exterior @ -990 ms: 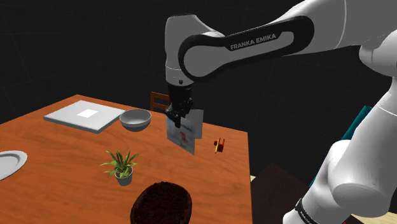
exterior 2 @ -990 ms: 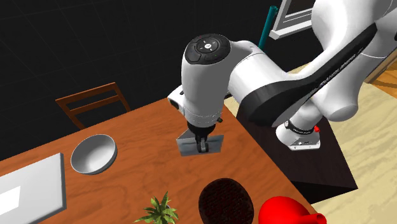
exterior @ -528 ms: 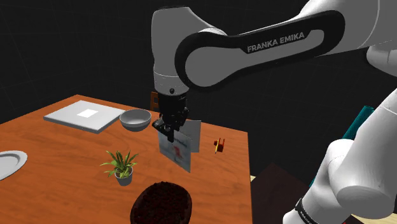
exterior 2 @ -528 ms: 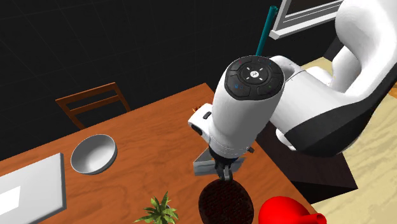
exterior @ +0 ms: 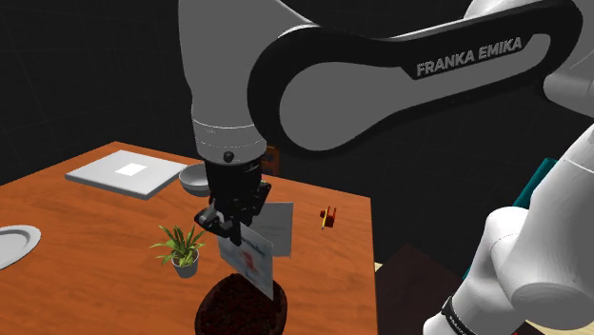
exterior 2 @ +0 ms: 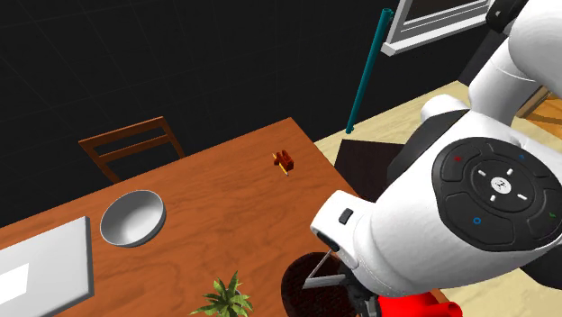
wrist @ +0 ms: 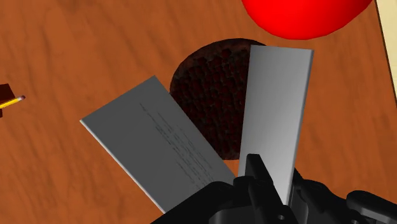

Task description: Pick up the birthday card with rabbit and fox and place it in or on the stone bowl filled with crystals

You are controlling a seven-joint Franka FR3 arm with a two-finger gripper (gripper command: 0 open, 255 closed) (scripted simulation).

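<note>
My black gripper (exterior: 231, 221) is shut on the top edge of the folded birthday card (exterior: 251, 255), which hangs tilted in the air with a coloured picture on its front. Directly under its lower edge sits the dark round bowl (exterior: 243, 306) with a rough, grainy filling, near the table's front edge. In the wrist view the card (wrist: 159, 149) opens into two grey leaves, the fingers (wrist: 253, 173) clasp the right-hand leaf, and the dark bowl (wrist: 207, 79) lies behind the gap between the leaves. In the second exterior view the arm covers half of the bowl (exterior 2: 297, 275).
On the wooden table (exterior: 86, 224) stand a small potted plant (exterior: 181, 247), a pale bowl (exterior 2: 132, 218), a flat white slab (exterior: 126, 173), a white plate (exterior: 14, 243) and a small red-and-yellow object (exterior: 327, 217). A red round thing (wrist: 299, 13) lies beside the dark bowl. A chair (exterior 2: 126, 146) stands behind.
The arm has carried the card from the middle of the table toward its front edge and lower, from beside the pale bowl to just above the dark bowl.
</note>
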